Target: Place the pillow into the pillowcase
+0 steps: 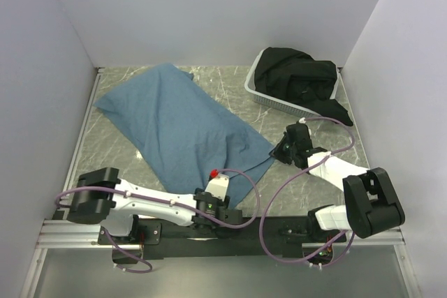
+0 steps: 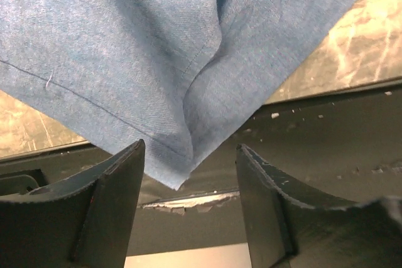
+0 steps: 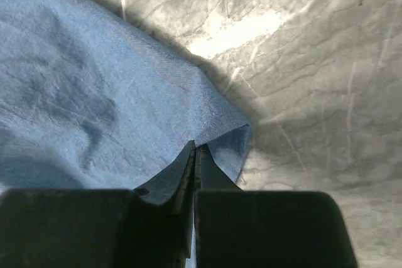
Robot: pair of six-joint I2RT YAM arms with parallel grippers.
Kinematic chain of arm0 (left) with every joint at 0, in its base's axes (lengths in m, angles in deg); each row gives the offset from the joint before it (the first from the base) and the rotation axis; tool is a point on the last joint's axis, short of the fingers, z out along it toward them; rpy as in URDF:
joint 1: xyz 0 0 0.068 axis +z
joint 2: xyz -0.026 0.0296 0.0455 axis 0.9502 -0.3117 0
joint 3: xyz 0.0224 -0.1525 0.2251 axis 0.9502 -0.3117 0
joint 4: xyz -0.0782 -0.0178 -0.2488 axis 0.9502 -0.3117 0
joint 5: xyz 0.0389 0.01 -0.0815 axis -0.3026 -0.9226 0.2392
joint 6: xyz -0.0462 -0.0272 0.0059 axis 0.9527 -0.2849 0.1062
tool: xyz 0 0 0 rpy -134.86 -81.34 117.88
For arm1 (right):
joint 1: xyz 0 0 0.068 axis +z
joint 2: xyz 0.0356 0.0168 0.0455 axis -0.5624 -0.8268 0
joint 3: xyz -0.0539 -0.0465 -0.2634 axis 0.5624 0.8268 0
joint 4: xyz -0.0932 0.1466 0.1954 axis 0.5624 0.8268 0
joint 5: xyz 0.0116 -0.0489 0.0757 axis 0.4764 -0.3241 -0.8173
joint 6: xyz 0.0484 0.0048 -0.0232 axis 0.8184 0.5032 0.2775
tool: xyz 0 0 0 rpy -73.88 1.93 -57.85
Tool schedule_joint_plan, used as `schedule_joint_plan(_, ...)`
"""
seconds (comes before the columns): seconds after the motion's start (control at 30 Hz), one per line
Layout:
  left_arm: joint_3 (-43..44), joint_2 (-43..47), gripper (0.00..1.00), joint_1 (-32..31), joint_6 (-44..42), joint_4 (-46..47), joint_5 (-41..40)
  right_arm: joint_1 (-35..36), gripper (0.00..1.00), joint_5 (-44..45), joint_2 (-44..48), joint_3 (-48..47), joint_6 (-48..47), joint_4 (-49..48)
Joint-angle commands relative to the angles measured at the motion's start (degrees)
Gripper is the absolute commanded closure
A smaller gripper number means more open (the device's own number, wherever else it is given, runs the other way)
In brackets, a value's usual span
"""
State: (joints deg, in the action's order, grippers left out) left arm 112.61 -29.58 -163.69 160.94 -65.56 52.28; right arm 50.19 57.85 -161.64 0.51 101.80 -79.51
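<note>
Matt, soft woven blue cloth on pillowcase (image 1: 181,127), stitched hem. Glossy grey marbled table (image 1: 225,88). White plastic lattice basket (image 1: 278,102).

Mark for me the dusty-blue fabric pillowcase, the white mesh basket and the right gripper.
dusty-blue fabric pillowcase (image 1: 178,127), top view, middle of the cloth.
white mesh basket (image 1: 276,101), top view, its near wall.
right gripper (image 3: 193,150), right wrist view, between its shut fingertips at the cloth edge.

One blue pillowcase (image 1: 181,127). One white basket (image 1: 276,102), with one heap of black cloth (image 1: 297,75) in it. Two arms, the left arm (image 1: 150,200) and the right arm (image 1: 335,171), each with one claw: left claw (image 2: 190,149), right claw (image 3: 193,149). One worktop (image 1: 230,92).
</note>
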Motion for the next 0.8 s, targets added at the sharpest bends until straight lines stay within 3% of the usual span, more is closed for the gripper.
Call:
schedule_joint_plan(0.0, 1.9, -3.1, 0.43, -0.4, 1.5, -5.1, -4.1, -1.5, 1.00, -0.4, 2.7, -2.8, -1.5, 1.2)
schedule_joint_plan(0.13, 1.9, -4.8, 0.51, -0.6, 4.4, -9.7, -5.6, -3.0, 1.00, -0.5, 3.6, -3.2, -2.2, 2.3)
schedule_joint_plan(0.23, 1.3, -4.7, 0.54, -0.9, 3.0, -7.2, -5.1, -4.5, 1.00, -1.3, 3.6, -3.6, -2.6, 2.6)
schedule_joint_plan(0.33, 1.0, -5.2, 0.68, -0.9, 0.9, -3.5, -4.2, -6.4, 1.00, -2.4, 3.6, -4.0, -3.0, 2.9)
schedule_joint_plan(0.37, 1.2, -5.4, 0.82, -0.9, 0.6, -2.8, -4.1, -7.2, 1.00, -2.4, 3.7, -4.3, -3.2, 3.1)
schedule_joint_plan(0.47, 2.2, -6.1, 0.99, -1.5, -0.8, -1.3, -2.8, -8.6, 1.00, -2.1, 3.7, -5.1, -3.9, 4.1)
schedule_joint_plan(0.77, 1.6, 0.6, 0.99, -7.1, -6.9, 8.2, 8.3, -18.3, 1.00, -2.9, 1.5, -8.2, -7.0, 6.2)
